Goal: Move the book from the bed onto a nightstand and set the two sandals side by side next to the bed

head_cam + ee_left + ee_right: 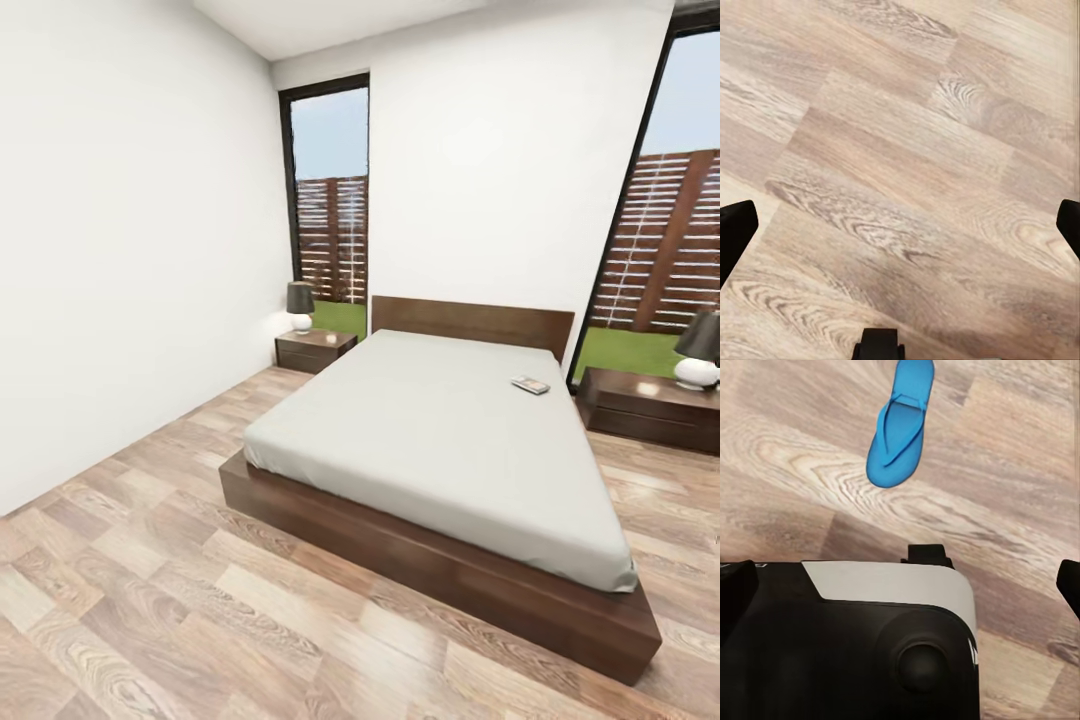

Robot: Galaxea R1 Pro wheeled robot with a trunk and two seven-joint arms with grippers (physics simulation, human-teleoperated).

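Right tool (900, 577) spread, bright-blue sandal (900, 426) flat on floor (1020, 472)

From head height the top camera looks across the room at the bed (440, 430) from beyond its foot corner, windows behind. Both wrist cameras face straight down, close over the plank floor (900, 150), the surface all three share; the right one also catches the robot's base (847, 637)

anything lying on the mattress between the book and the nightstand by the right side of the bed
Nothing visible does. The book lies near the mattress's right edge by the headboard, on the bed, with bare grey mattress and then a strip of floor before the nightstand, whose top holds a lamp.
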